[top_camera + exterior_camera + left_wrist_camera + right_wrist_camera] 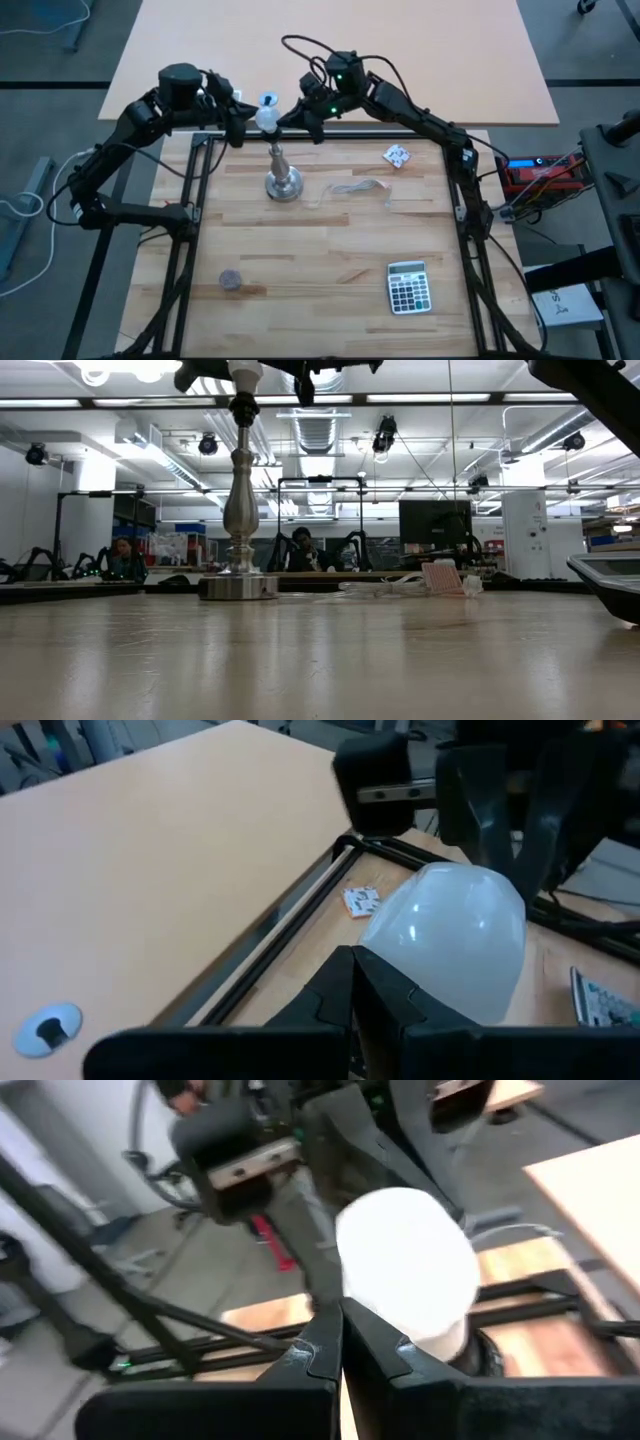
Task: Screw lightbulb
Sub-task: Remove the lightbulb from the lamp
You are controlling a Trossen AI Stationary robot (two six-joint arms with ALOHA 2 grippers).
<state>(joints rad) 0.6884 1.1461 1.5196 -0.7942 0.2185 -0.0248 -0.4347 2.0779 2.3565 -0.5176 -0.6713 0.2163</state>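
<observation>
The white frosted lightbulb stands upright on top of the silver stand, whose round base rests on the wooden table at the far middle. In the low view only the bulb's lower end shows above the stand's stem. My left gripper is shut and comes at the bulb from the table's left. My right gripper is shut too and comes from the right. The bulb sits between the two. My left gripper has its shut fingertips against the globe's side, low on the glass, nearly level from the table's left. The bulb stays upright on the stand. My right gripper sets its shut fingertips against the globe's opposite side, nearly level from the table's right.
A crumpled patterned paper scrap and a pale cord lie right of the stand. A calculator sits near right, a grey disc near left. Dark frame rails edge the table. People sit in the room behind.
</observation>
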